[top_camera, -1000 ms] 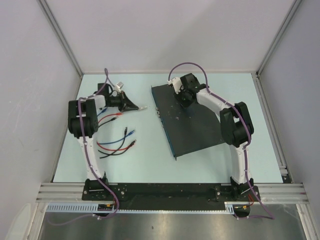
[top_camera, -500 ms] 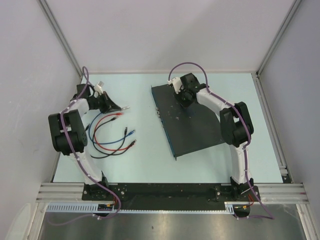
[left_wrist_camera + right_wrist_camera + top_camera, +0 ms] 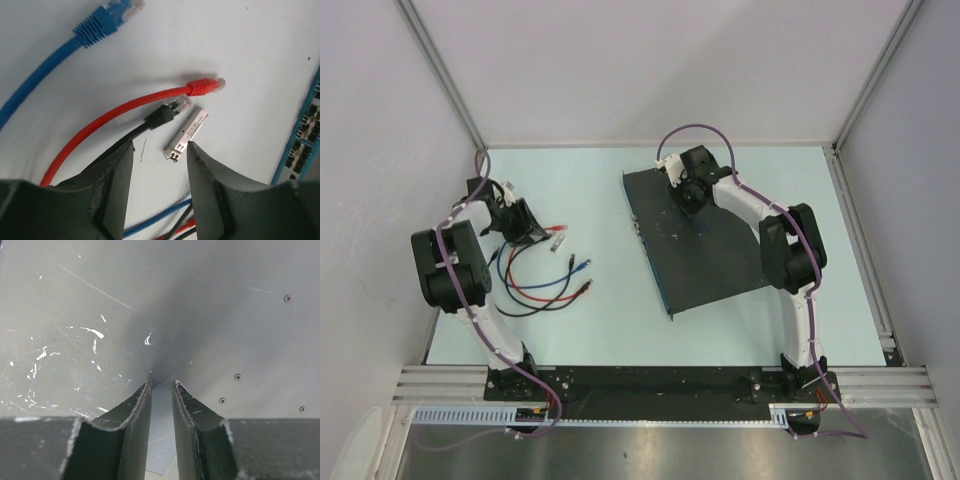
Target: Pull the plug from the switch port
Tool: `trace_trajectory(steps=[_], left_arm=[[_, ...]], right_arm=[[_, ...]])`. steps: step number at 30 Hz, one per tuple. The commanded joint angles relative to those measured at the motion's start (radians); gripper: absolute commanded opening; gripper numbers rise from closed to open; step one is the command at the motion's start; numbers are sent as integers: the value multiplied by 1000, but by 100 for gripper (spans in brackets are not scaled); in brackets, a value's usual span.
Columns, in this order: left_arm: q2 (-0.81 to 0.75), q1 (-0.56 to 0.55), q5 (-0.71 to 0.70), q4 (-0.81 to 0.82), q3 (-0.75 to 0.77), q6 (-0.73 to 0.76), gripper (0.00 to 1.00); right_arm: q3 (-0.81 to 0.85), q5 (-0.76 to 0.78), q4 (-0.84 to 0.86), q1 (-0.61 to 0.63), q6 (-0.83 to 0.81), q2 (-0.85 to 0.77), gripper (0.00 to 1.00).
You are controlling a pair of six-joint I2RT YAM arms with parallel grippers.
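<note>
The plug, a small silver module, lies loose on the pale table just beyond my left gripper. That gripper is open, and its black fingers stand apart with table and cables between them. From above, the plug rests right of the left gripper, far from the switch. The switch's bluish port row shows at the right edge of the left wrist view. My right gripper presses its tips on the scuffed switch top, its jaws slightly parted and holding nothing. Seen from the top camera, the right gripper is near the switch's far corner.
Loose patch cables lie by the left gripper: a red plug, a blue plug and a black one. Their loops spread over the left of the table. Grey walls close in the table at the back and both sides.
The left arm swung back toward the left wall and over the cables. Its gripper opened, and the plug now lies on the table. The right arm has not moved.
</note>
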Motion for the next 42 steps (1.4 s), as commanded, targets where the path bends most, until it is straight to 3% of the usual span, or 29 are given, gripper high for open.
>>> trace_trajectory(steps=[1,7,15,27,42], left_arm=[[-92,-49,-86,-18,77,3,52],[-27,-172,259,174,91,-62,50],[193,-263,397,366,186,-168,48],[452,-382,458,492,326,-260,49],[511,-411,431,444,389,-271,46]], right_arm=[[-12,-59,-44,45,28,91,29],[-20,-58,-52,45,27,89,29],[-58,-36,-64,45,16,59,29],[-149,2,-88,48,-6,-1,29],[-106,2,-93,51,-1,31,29]])
